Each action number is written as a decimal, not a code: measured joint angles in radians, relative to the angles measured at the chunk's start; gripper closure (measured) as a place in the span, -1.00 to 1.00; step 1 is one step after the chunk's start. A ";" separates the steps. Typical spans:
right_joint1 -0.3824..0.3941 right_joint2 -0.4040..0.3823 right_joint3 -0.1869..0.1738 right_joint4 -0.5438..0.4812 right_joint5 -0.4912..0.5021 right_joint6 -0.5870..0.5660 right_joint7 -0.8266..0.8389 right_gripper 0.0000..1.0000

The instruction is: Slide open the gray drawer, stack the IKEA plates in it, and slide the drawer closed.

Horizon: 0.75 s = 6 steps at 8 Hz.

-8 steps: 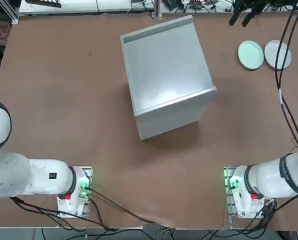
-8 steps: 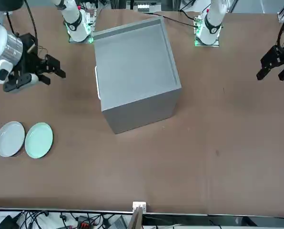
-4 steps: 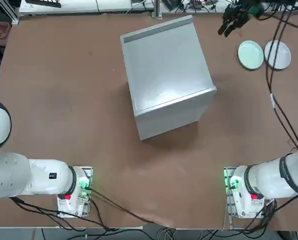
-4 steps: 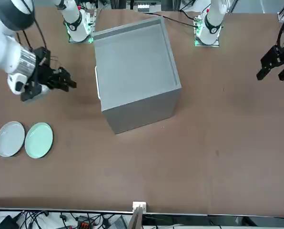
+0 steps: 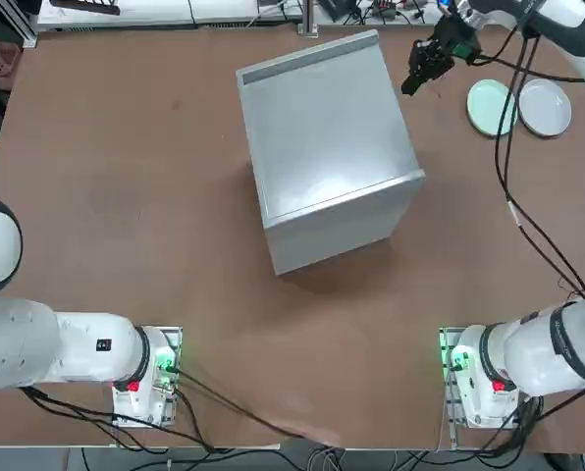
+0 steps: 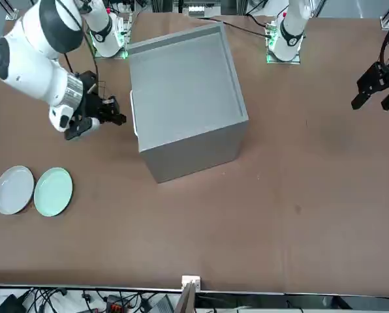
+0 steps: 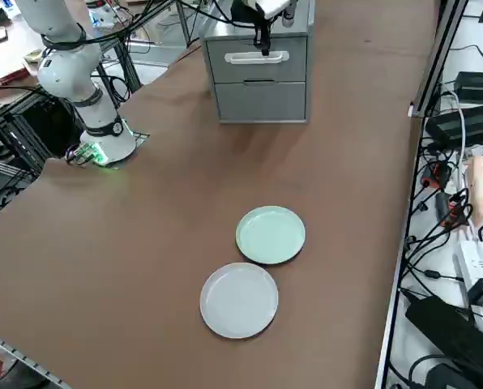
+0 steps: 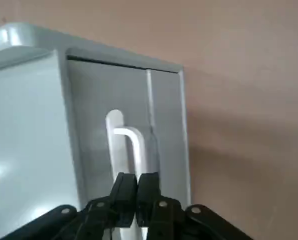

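Note:
The gray drawer (image 7: 260, 58) is pushed in flush on the big gray cabinet (image 5: 327, 147), and its white handle (image 8: 131, 140) faces my right gripper. My right gripper (image 5: 410, 86) hovers just in front of that handle (image 7: 258, 57), fingers shut together with nothing visible between them. From the front, the gripper (image 6: 119, 119) sits close beside the cabinet's drawer side. Both IKEA plates lie flat side by side on the table beyond the gripper: the mint green plate (image 5: 492, 107) nearer the cabinet and the white-gray plate (image 5: 545, 106) further out.
A second gray panel (image 7: 260, 100) sits below the handled drawer. The right arm's black cable (image 5: 528, 196) trails over the table towards its base (image 5: 479, 378). Power strips and cables (image 7: 460, 243) crowd the floor past the table edge by the plates.
My right gripper has travelled from above the plates towards the cabinet's drawer front, and its fingers have shut. The plates and the cabinet have stayed put.

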 joint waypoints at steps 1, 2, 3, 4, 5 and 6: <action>0.015 0.000 0.000 -0.003 0.011 0.003 0.000 1.00; 0.024 0.000 0.000 -0.013 0.029 0.009 0.000 1.00; 0.032 0.001 0.000 -0.028 0.044 0.023 -0.002 1.00; 0.043 0.001 0.000 -0.046 0.054 0.046 -0.003 1.00; 0.047 0.002 0.000 -0.061 0.056 0.064 -0.003 1.00; 0.047 0.004 -0.001 -0.071 0.065 0.071 -0.004 1.00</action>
